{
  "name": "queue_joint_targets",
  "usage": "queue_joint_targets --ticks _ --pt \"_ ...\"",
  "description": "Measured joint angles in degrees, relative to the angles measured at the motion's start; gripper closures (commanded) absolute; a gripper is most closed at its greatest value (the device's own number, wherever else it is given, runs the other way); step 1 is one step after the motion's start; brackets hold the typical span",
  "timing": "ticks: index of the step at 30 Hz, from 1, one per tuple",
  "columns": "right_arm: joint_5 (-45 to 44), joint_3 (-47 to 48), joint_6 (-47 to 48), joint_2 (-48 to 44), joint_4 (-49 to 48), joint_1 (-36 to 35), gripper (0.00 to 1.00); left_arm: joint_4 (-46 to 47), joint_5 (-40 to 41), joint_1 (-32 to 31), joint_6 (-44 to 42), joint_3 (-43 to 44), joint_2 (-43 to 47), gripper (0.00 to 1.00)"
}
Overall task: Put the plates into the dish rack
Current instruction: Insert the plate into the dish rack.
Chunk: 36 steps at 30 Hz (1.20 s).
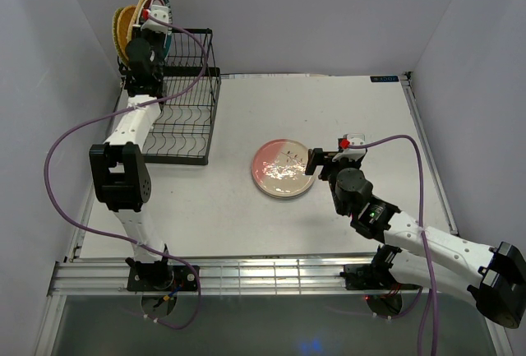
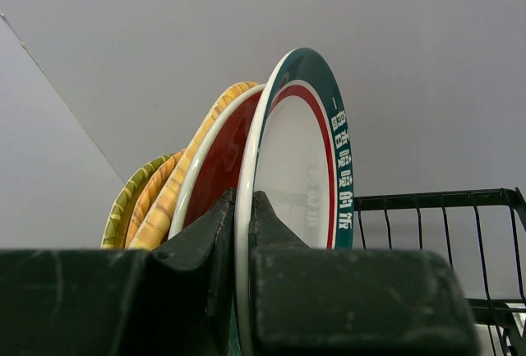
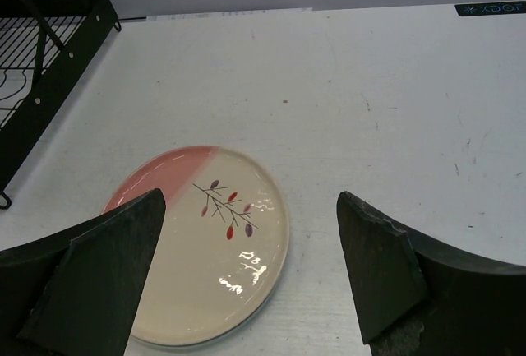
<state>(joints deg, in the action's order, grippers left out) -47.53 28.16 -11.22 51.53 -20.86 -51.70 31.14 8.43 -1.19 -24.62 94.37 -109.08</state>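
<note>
My left gripper is shut on the rim of a white plate with a teal rim and red ring, held upright at the far left end of the black dish rack. Behind it stand a red plate and yellow-orange woven plates. A pink-and-white plate with a twig pattern lies flat on the table. My right gripper is open and empty, high above the table by that plate's right edge.
The rack's lower wavy slot wires to the right of the stacked plates hold nothing. The rack's corner shows in the right wrist view. A purple cable loops over the rack. White walls close in the table.
</note>
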Motion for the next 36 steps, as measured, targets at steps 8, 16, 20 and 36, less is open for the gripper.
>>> queue_joint_targets --ticks 8,16,20,36 --pt "0.37 0.00 -0.26 0.72 0.22 0.33 0.10 0.24 -0.35 0.26 1.68 -0.63 -0.33 0.89" --pt "1.22 0.00 -0.37 1.09 0.33 0.63 0.10 0.92 -0.24 0.33 2.14 -0.83 -1.64 0.63" --pt "1.29 0.00 -0.42 1.09 0.70 0.74 0.10 0.52 -0.55 0.24 2.36 -0.83 -2.60 0.38" --pt "2.93 0.00 -0.87 1.18 1.42 1.07 0.10 -4.61 -3.80 -0.55 6.99 -0.52 -0.66 0.02"
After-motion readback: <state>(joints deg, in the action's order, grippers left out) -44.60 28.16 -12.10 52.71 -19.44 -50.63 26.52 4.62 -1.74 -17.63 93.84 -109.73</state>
